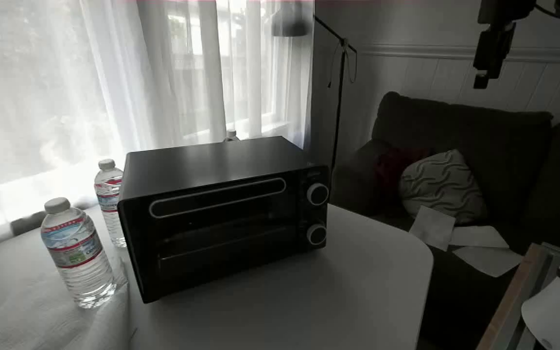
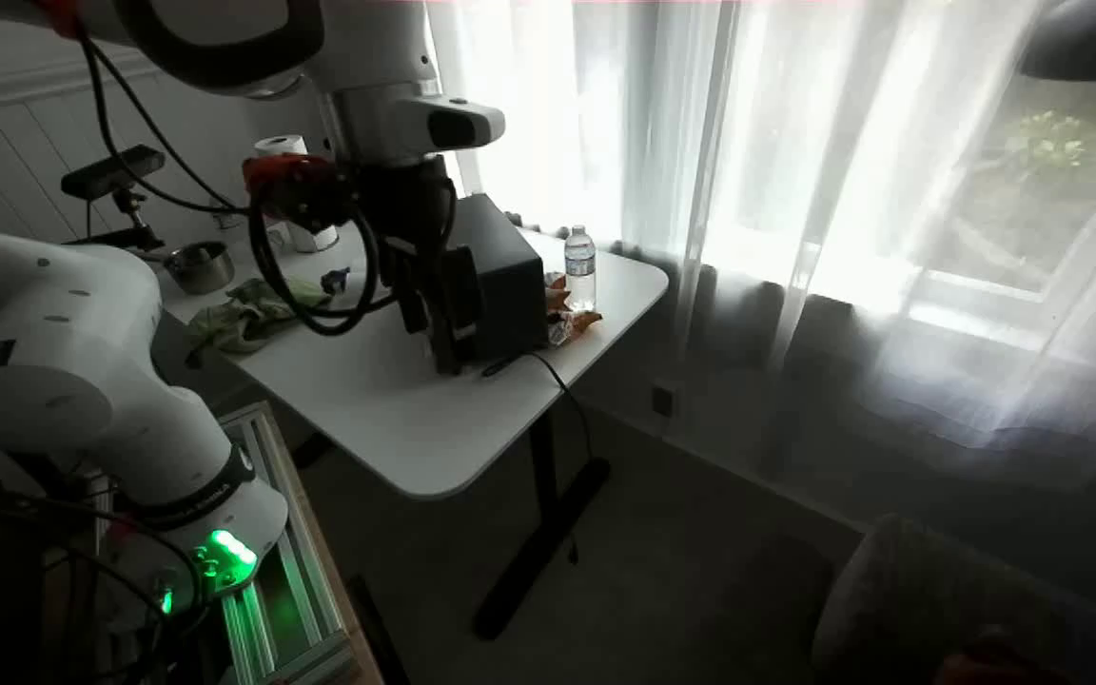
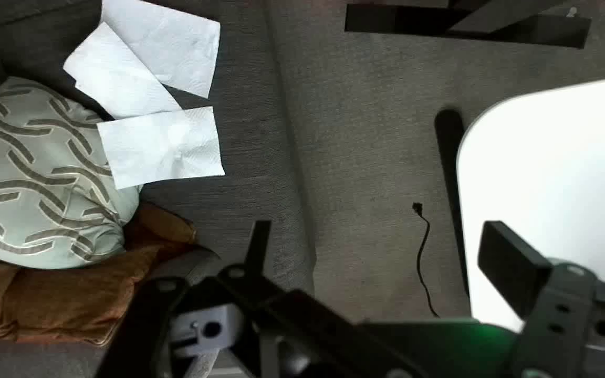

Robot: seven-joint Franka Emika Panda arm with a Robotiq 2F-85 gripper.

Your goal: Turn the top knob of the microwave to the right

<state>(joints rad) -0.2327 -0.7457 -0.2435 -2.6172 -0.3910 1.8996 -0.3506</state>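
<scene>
The black microwave [image 1: 212,170], which looks like a toaster oven, stands on the white table in both exterior views, where its side also shows [image 2: 513,295]. Its round silver-rimmed top knob [image 1: 317,194] is at the upper right of its front, above the bottom knob [image 1: 316,234]. My gripper [image 1: 488,80] hangs high and to the right of the microwave, well apart from it. In an exterior view the gripper [image 2: 448,357] overlaps the microwave's front edge and hides it. In the wrist view my gripper [image 3: 376,231] is open and empty; the microwave is out of view there.
Water bottles [image 1: 78,253] stand beside the microwave, with orange bags [image 2: 572,323] behind it. A cord [image 2: 562,385] runs off the table [image 2: 386,419]. A pot [image 2: 199,268] and cloth [image 2: 248,319] lie at the table's far part. A couch [image 1: 460,121] with a pillow [image 1: 443,187] is nearby.
</scene>
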